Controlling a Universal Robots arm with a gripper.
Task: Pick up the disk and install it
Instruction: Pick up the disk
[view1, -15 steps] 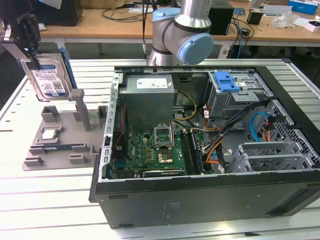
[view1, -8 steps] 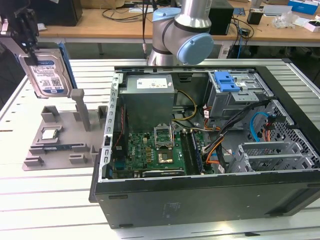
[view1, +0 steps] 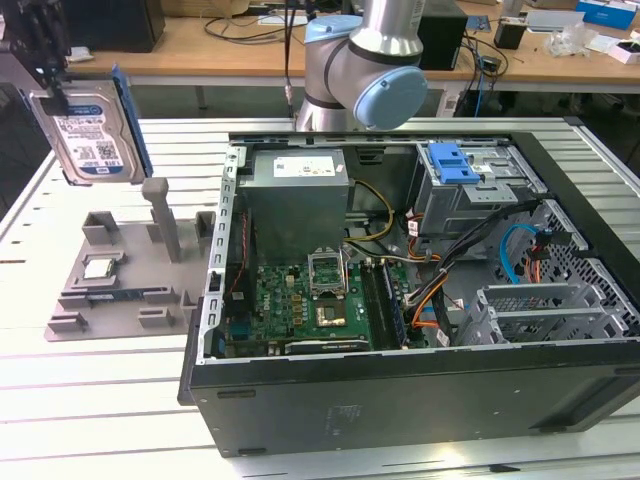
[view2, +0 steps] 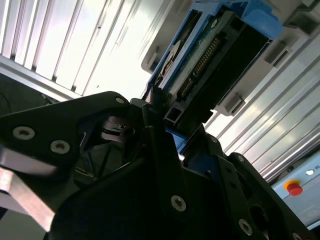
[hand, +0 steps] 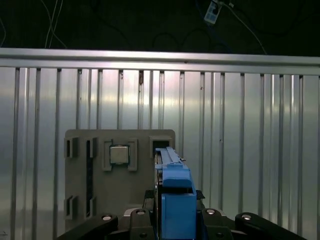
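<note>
- We see the disk (view1: 88, 135) in the air at the exterior view's upper left. It hangs upright above the grey fixture tray (view1: 120, 290) and well apart from the open computer case (view1: 400, 400).
- The jaws are closed onto the disk's upper end, pinching it across its thickness, and they hold nothing else.
- In the second wrist view the disk (view2: 210, 55) shows its green board and a row of connector pins just beyond the grip.
- In the first wrist view the blue carrier frame (hand: 175, 200) stands edge-on over the tray, near the small square chip (hand: 119, 155).
- We judge the disk stiff and dense for its size, with smooth metal faces that could slip. It is also sensitive to knocks.
- Hold is best taken on the metal body or the frame's edges, never on the board or pins.
- Its label is white above a blue band, with barcode blocks and dark print that we do not read off.
- The power supply (view1: 298, 170) in the case also carries a white sticker.
</note>
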